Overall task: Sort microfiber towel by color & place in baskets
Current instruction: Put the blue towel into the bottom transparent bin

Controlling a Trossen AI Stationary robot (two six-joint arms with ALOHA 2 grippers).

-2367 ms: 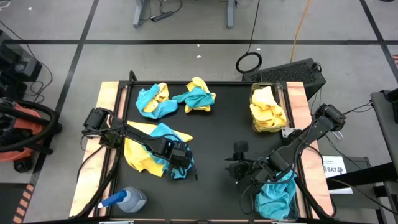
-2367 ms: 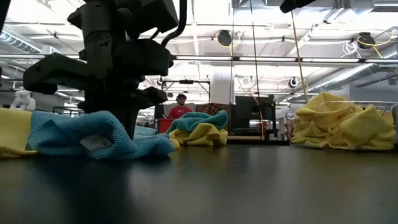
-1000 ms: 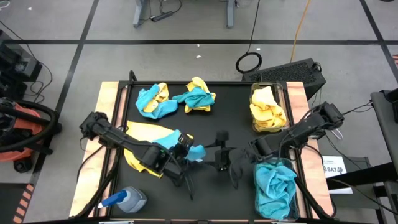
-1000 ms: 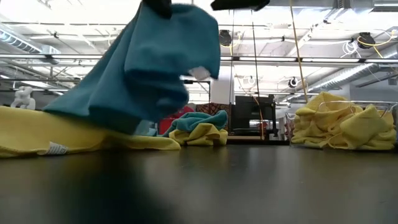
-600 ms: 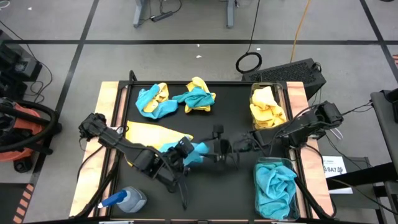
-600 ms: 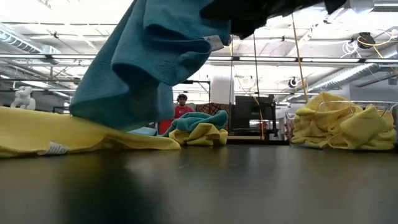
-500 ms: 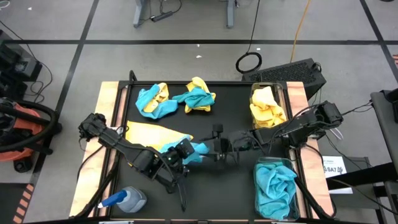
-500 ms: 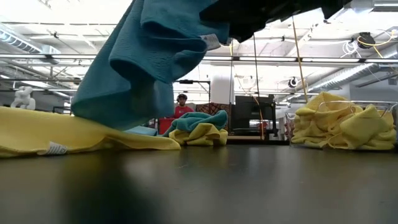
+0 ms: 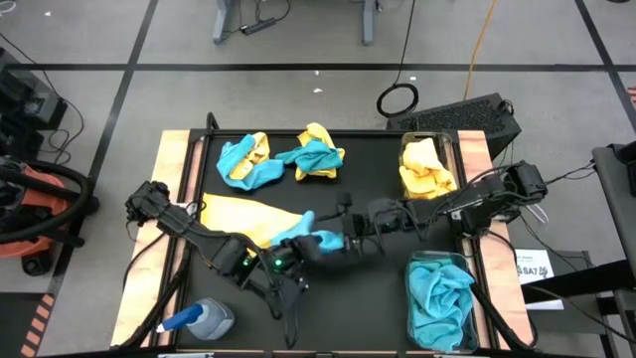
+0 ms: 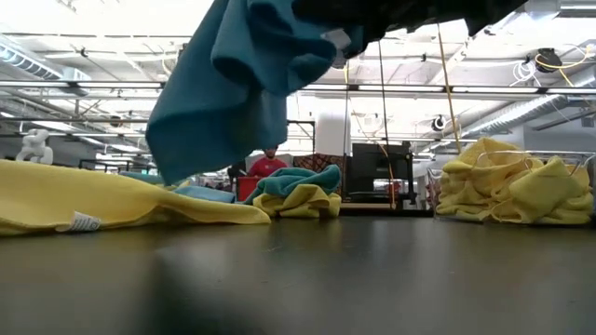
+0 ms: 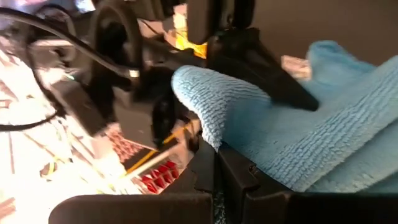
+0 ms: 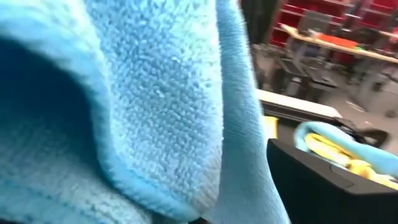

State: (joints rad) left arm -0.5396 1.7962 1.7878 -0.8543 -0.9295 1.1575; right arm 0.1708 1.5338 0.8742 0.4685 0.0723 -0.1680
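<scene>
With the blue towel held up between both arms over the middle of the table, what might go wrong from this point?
1. The left gripper is shut on the teal towel while the right gripper stands open right at it; if the left lets go before the right closes, the towel may drop.
2. The towel hangs low over the flat yellow towel and might drag it.
3. The basket of teal towels looks full, so another could spill over.
</scene>
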